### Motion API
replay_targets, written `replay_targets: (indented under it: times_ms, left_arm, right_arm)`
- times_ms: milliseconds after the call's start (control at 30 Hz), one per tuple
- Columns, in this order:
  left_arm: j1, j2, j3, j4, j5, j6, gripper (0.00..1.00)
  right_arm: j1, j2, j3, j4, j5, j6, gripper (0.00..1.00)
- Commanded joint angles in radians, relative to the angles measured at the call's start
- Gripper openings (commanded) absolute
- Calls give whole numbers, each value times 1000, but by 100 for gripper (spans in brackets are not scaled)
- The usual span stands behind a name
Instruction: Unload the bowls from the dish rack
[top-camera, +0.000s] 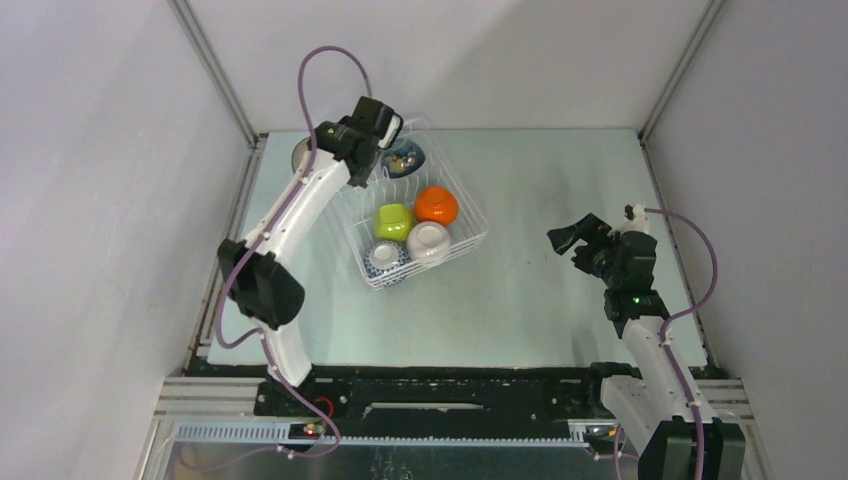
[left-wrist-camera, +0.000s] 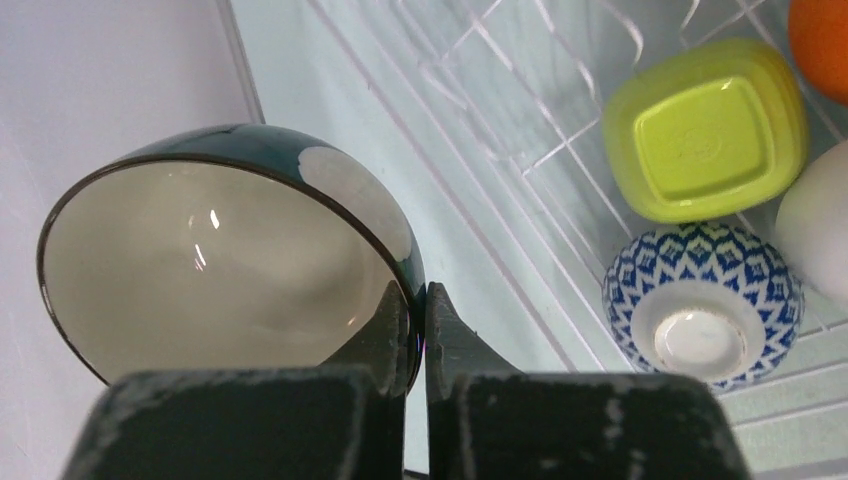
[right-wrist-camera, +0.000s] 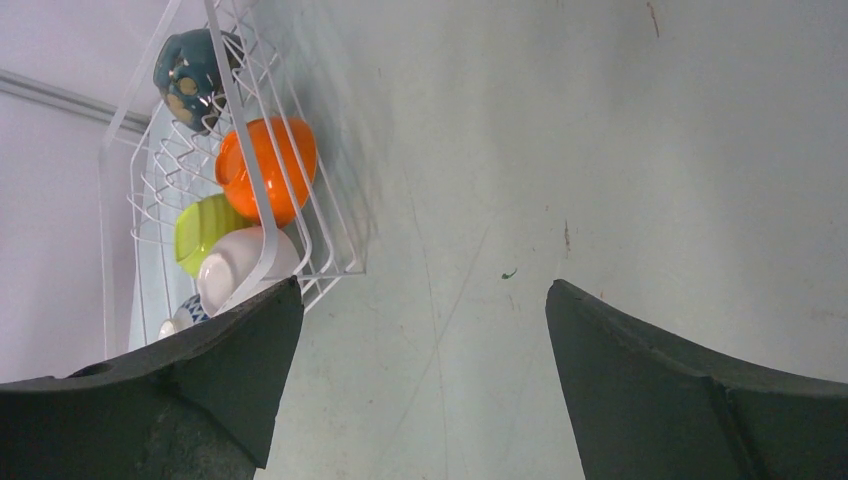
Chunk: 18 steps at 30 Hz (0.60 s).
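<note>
Left wrist view alone: left gripper (left-wrist-camera: 418, 300) clenched on the rim of the glossy teal-and-white bowl (left-wrist-camera: 210, 270), cream inside, left of the rack | top view: white wire dish rack (top-camera: 465, 215) sits slightly left of centre with five bowls inside | lime bowl (left-wrist-camera: 705, 130) square-footed, upturned | right gripper (right-wrist-camera: 425, 290) spread wide, empty, over the matte table (right-wrist-camera: 600, 150)

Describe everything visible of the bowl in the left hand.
The teal-and-white bowl is round and glossy, ceramic by the look: dark teal outside with a pale patch, thin dark rim, plain greyish-cream inside. It is tipped on its side, mouth toward the wrist camera. The left hand is shut on its rim, one finger inside, one outside. It hangs beside the dish rack; whether it touches the table is unclear.
</note>
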Motion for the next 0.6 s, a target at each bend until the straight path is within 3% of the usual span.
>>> replay_targets:
  times_ms: [0, 233, 400, 567]
  left_arm:
    - [-5, -182, -142, 84, -87, -133, 0]
    - [-60, -215, -156, 54, 104, -206, 0]
    - [-182, -178, -98, 72, 110, -237, 0]
    - [-319, -57, 64, 50, 82, -247, 0]
  right_arm:
    - [-3, -14, -4, 23, -3, 8, 100]
    - [-2, -13, -3, 25, -3, 8, 100]
    - [-2, -18, -3, 21, 2, 4, 100]
    - [-2, -41, -3, 16, 6, 6, 100]
